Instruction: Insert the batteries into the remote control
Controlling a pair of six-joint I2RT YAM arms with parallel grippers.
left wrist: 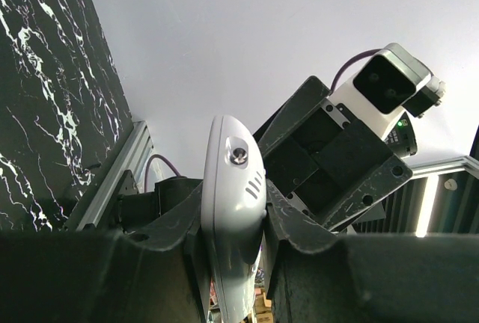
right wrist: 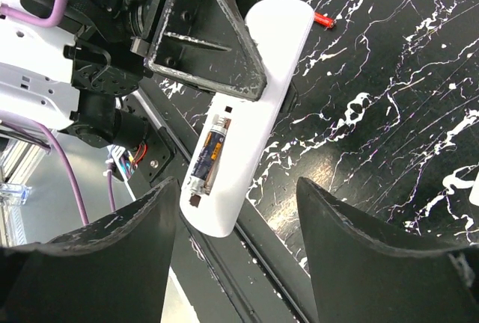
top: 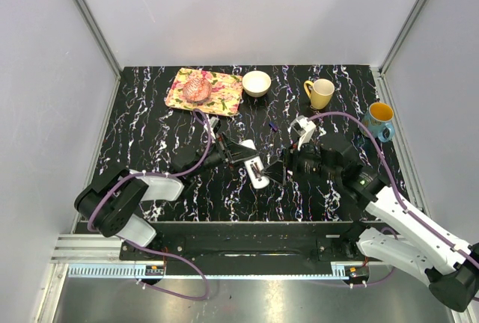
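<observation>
The remote control [right wrist: 258,91] is a white bar held off the table, with my left gripper [right wrist: 217,46] shut on its upper half. A dark blue and orange battery [right wrist: 209,155] lies in its open slot, facing the right wrist camera. My right gripper [right wrist: 236,214] is open, its fingers on either side of the remote's lower end without touching it. A red battery [right wrist: 323,19] lies on the table beyond the remote. From above, the remote [top: 255,168] sits between the left gripper [top: 243,155] and the right gripper [top: 277,170]. A small dark battery [top: 272,125] lies behind them. The left wrist view shows the remote [left wrist: 233,188] clamped edge-on.
A floral tray [top: 217,99] with a pink object stands at the back left, with a white bowl [top: 257,82] beside it. A yellow mug [top: 320,93] and a blue mug [top: 379,120] are at the back right. The table's near edge and rail run just under the remote.
</observation>
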